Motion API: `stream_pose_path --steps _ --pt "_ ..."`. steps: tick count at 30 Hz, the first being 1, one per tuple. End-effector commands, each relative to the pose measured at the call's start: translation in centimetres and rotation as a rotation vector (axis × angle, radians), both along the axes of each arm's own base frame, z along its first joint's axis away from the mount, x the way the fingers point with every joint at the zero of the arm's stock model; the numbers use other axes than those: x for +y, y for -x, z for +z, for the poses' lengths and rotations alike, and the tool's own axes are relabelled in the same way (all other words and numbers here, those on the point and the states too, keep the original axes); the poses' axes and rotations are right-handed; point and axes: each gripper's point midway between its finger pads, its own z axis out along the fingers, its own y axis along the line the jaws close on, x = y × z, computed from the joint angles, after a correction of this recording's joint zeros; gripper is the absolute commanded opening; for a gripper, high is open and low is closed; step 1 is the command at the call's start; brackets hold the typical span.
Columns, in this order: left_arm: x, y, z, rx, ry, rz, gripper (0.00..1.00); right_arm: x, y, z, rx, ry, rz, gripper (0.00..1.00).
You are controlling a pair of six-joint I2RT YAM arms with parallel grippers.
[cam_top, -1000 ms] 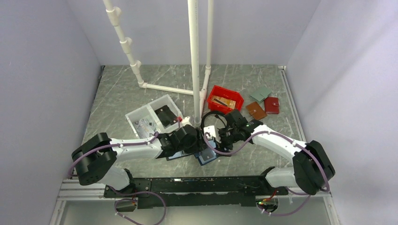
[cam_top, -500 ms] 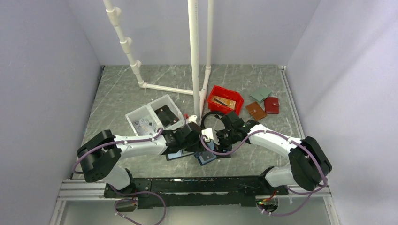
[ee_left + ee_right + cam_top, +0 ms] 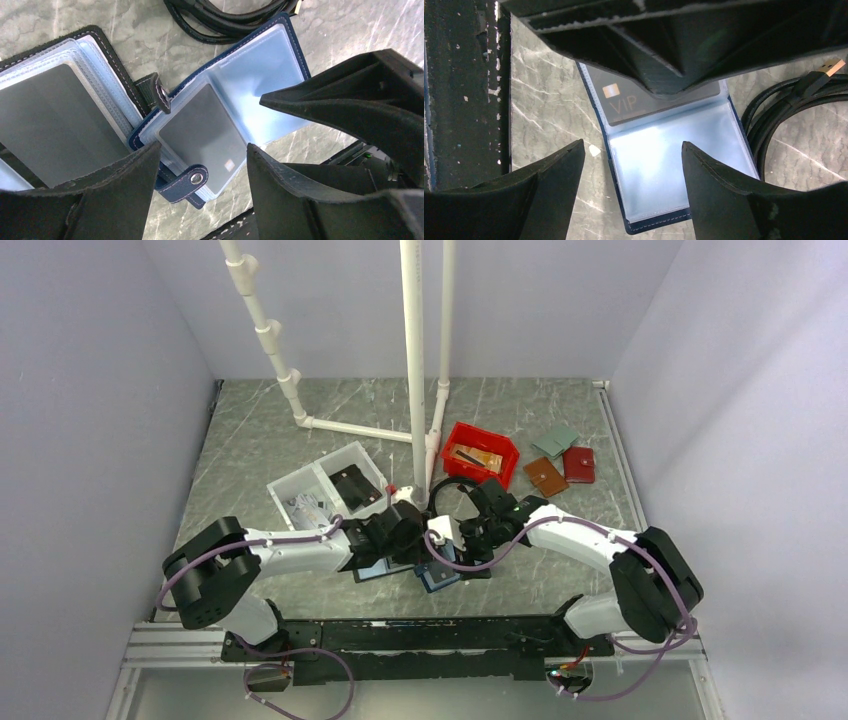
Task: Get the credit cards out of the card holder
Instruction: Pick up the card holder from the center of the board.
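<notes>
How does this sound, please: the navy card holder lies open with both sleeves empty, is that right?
Not quite: the card holder lies open, but one sleeve holds a grey card marked VIP, as the right wrist view shows.

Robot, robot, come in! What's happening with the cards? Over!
Both tools open: left tool and right tool over card holder. Holder open, grey card in sleeve. Close by: black folio, tab at holder's edge.

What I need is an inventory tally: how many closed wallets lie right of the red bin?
3, all right of the red bin: a grey-green wallet farthest back, a red wallet just nearer, a brown wallet closest to the bin. Others could hide under them.
</notes>
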Motion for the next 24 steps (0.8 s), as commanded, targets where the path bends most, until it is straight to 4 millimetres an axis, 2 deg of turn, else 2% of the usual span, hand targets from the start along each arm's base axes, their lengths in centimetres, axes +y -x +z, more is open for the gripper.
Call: stream_pose_path --steps 1,10,13,24 --pt "-1.0 -0.3 0.9 0.026 0.108 0.005 0.69 0.8 -1.0 0.8 -0.045 -0.012 0.013 0.73" --pt "-1.6 0.1 0.7 0.069 0.209 0.015 0.68 0.8 -1.4 -0.3 -0.064 0.035 -0.001 0.72" --pt "-2.1 0.1 1.2 0.061 0.269 0.012 0.66 0.8 -1.4 -0.6 -0.064 0.048 -0.006 0.7" --pt "-3.2 0.2 2.9 0.025 0.431 -0.032 0.53 1.0 -1.2 -0.5 -0.045 0.049 -0.001 0.67"
